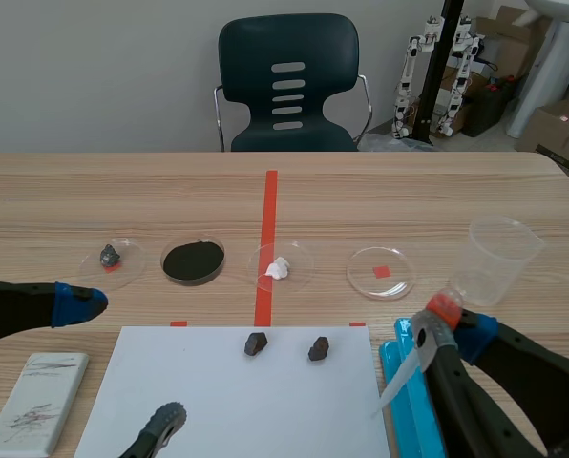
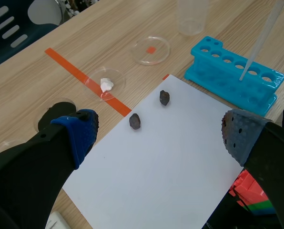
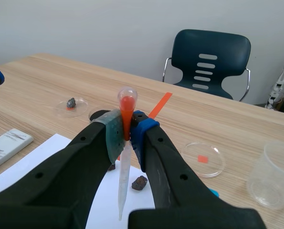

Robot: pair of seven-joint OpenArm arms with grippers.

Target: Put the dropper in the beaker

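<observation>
Closest to the lens in the right wrist view, the right end effector is closed on the dropper. Its two pads pinch the orange stretch just under the bulb, and the long clear stem hangs down between the fingers, slightly tilted. The beaker stands upright on the surface, just beyond that end effector and near the surface's right end, with a petri dish beside it. The left end effector hovers over the sheet of paper, its fingers spread wide with nothing between them.

The likeliest trouble is the stem. It is long and off vertical, so its tip could catch the beaker's rim on the way across. A clear plastic cup like this looks light enough to tip or skid toward the edge. A pinch so near the soft bulb may also let the dropper pivot.

Only the left wrist view shows the tip by the row of holes in the blue rack. Whether it is above a hole or inside one cannot be told; if inside, a sideways move would drag the rack. The right wrist view best shows where the pads grip. The scene view shows both pads of the left end effector, so its spread is seen not only from its own camera.
</observation>
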